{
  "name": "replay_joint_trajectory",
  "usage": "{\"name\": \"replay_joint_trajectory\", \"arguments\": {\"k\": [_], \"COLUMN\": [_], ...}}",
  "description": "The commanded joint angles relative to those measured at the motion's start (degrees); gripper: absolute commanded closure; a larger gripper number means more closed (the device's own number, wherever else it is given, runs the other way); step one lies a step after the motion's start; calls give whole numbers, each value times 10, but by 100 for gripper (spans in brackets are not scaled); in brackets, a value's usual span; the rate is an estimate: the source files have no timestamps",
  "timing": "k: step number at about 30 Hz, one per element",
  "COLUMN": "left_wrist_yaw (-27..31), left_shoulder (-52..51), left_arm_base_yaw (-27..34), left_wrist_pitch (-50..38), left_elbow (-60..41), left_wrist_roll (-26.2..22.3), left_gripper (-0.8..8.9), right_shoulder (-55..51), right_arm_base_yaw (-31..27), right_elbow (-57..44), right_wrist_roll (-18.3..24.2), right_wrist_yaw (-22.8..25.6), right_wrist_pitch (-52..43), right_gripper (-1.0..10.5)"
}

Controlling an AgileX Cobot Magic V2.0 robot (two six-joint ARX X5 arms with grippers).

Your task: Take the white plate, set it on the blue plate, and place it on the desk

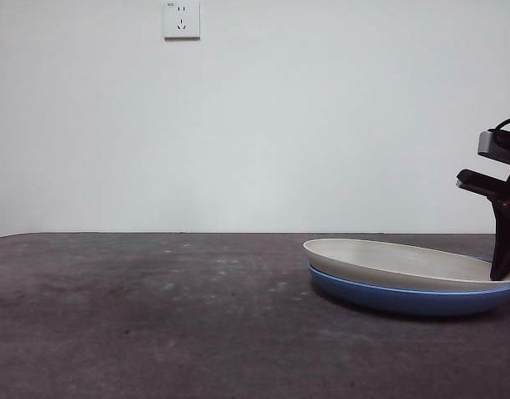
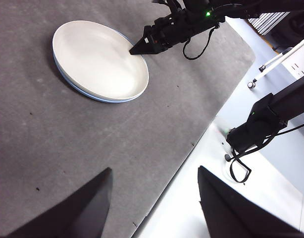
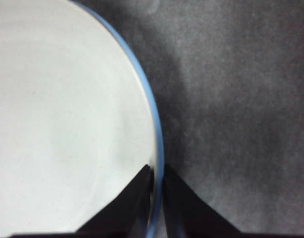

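Note:
The white plate [image 1: 404, 262] lies nested in the blue plate [image 1: 388, 298] on the desk [image 1: 155, 316], at the right of the front view. Only the blue plate's rim shows under it in the left wrist view [image 2: 100, 98] and the right wrist view [image 3: 157, 129]. My right gripper [image 3: 157, 168] is shut on the white plate's [image 3: 63, 114] rim, one jaw inside it and one outside the blue rim. It also shows in the front view [image 1: 504, 270] and the left wrist view [image 2: 134, 51]. My left gripper [image 2: 154, 171] is open and empty, high above the desk's [image 2: 92, 148] edge, far from the plates [image 2: 97, 57].
A wall socket [image 1: 181, 20] sits high on the white wall behind. Beyond the desk edge, the left wrist view shows white floor, a black arm base with cables [image 2: 256, 129] and a tripod leg [image 2: 276, 62].

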State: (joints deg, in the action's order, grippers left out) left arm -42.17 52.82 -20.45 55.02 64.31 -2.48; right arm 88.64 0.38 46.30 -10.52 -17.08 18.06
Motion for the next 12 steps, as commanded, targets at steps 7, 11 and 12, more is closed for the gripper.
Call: {"name": "replay_joint_trajectory", "arguments": {"k": [7,11,12], "left_wrist_yaw": [-3,-3,-3], "left_shoulder": [3,3,3], "left_arm_base_yaw": [-2,-2,-3], "left_wrist_pitch": [-6,-6,-6], "left_elbow": [5,5,5], "left_wrist_roll": [-9,-9,-9], "left_gripper": [534,534,534], "right_shoulder": [-34,-74,-83], "right_arm_base_yaw": [1,2,3], "right_elbow": [12,21,25], "right_wrist_roll": [-12,-28,-32], "right_wrist_yaw": [-6,-31,-35], "right_wrist_pitch": [-5,-3,-2], "right_gripper": [936,936,936]}}
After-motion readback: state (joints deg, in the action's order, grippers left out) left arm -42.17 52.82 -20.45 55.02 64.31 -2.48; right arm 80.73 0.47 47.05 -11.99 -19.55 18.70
